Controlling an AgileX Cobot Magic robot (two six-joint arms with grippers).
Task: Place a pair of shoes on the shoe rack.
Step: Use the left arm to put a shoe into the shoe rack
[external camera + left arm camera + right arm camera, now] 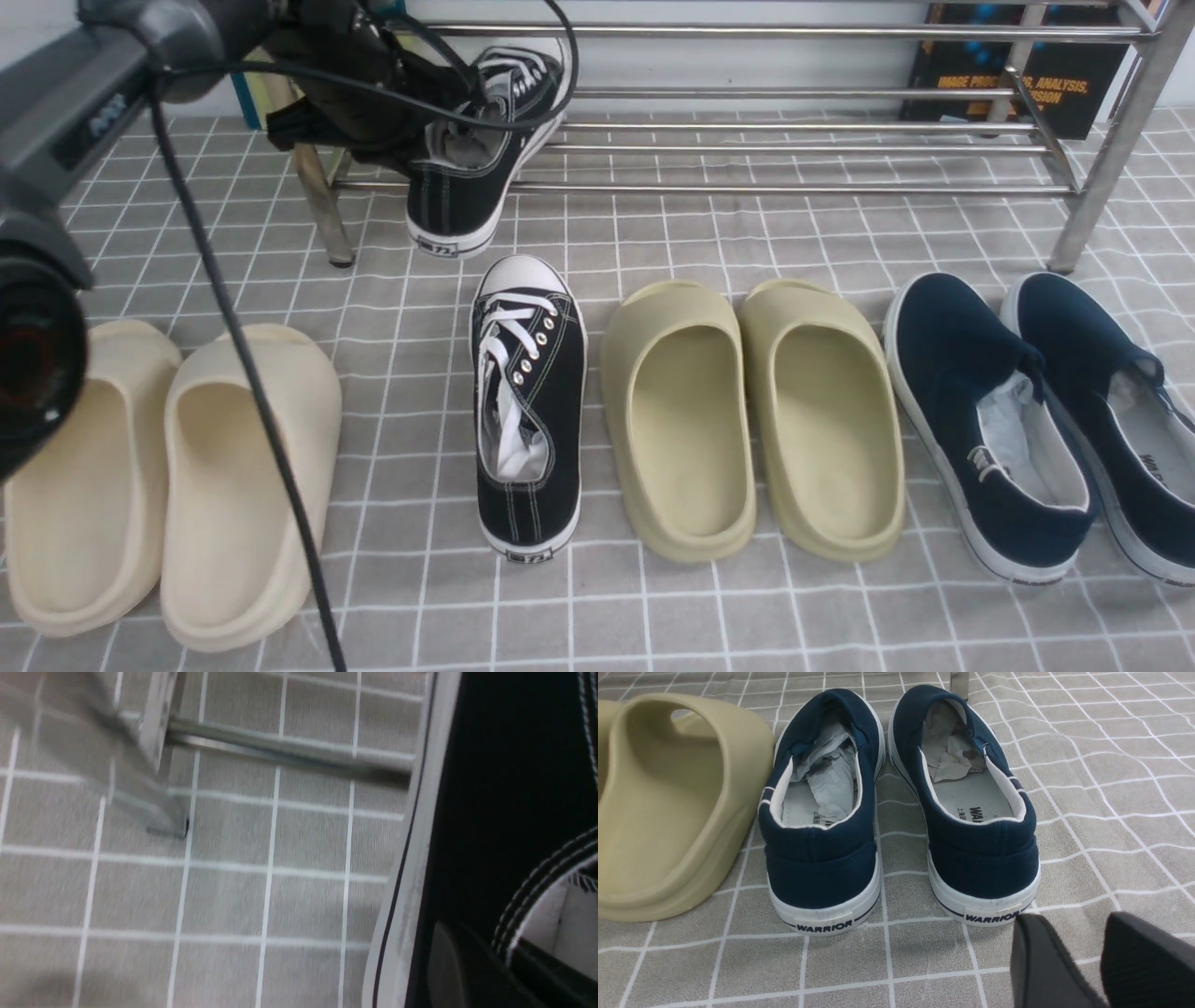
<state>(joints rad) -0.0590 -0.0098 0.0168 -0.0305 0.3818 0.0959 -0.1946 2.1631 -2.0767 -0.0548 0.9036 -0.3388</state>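
My left gripper (439,107) is shut on the collar of one black canvas sneaker (467,187) and holds it tilted, heel down, in the air at the left end of the silver shoe rack (794,189). In the left wrist view the sneaker (504,788) fills one side, the gripper (504,961) pinches its collar, and a rack bar (280,751) lies behind it. The other black sneaker (527,401) stands on the floor cloth, toe toward the rack. My right gripper (1069,919) is open and empty, low over the cloth on the heel side of the navy shoes.
Two cream slippers (168,467) lie at the left. Two olive slippers (747,411) lie right of the floor sneaker, and one shows in the right wrist view (668,802). Two navy slip-ons (1027,420) lie at the right (896,812). A dark book (1008,75) leans behind the rack.
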